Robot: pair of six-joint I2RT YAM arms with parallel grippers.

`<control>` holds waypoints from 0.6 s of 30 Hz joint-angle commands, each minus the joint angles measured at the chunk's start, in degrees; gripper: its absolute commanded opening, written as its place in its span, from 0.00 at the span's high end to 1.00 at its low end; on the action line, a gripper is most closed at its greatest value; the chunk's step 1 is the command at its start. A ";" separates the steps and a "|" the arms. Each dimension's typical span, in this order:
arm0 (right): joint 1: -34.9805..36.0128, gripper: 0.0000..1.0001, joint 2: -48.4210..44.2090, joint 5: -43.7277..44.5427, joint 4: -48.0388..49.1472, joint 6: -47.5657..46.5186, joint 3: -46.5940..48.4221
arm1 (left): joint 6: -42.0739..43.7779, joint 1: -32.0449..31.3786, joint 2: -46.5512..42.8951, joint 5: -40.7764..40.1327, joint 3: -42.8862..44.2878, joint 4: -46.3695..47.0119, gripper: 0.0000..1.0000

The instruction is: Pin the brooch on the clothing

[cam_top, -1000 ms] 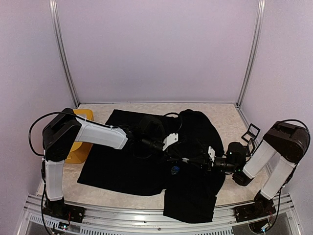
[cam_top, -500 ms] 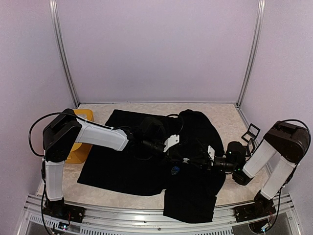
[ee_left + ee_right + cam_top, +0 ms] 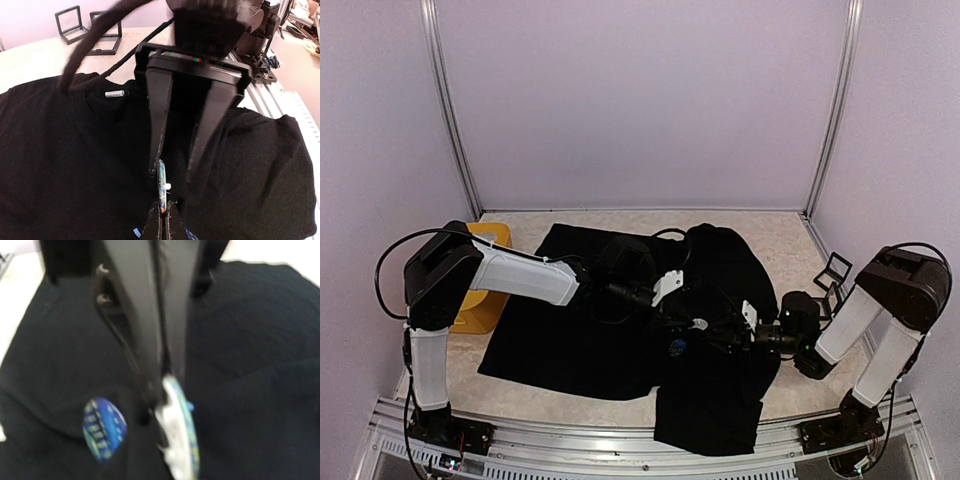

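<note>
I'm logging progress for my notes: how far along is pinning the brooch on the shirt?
Done: the black T-shirt lies laid out on the table. In hand: the left gripper pinches the brooch edge-on over the chest; the right gripper stands open around it. To do: no view shows it fastened to the fabric.

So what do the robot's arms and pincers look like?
The left arm and right arm match: chunky black joints joined by smooth white tubes. A thin black cable loops out by each shoulder. The right pincer is black, with two long flat fingers. The left pincer has black tips too.
</note>
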 commanded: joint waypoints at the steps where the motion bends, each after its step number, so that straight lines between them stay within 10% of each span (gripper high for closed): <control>1: -1.03 0.83 1.86 2.54 -0.03 2.32 0.05 | -0.26 -0.26 -3.55 2.55 -1.01 -0.46 1.00; 6: -1.64 0.99 3.21 2.39 -0.83 3.82 0.66 | -0.42 -0.59 -5.40 3.02 -2.57 -0.17 1.00; 18: -2.15 1.00 3.90 2.33 -6.00 4.70 3.11 | -1.25 -0.97 -6.33 3.95 -2.37 1.02 1.00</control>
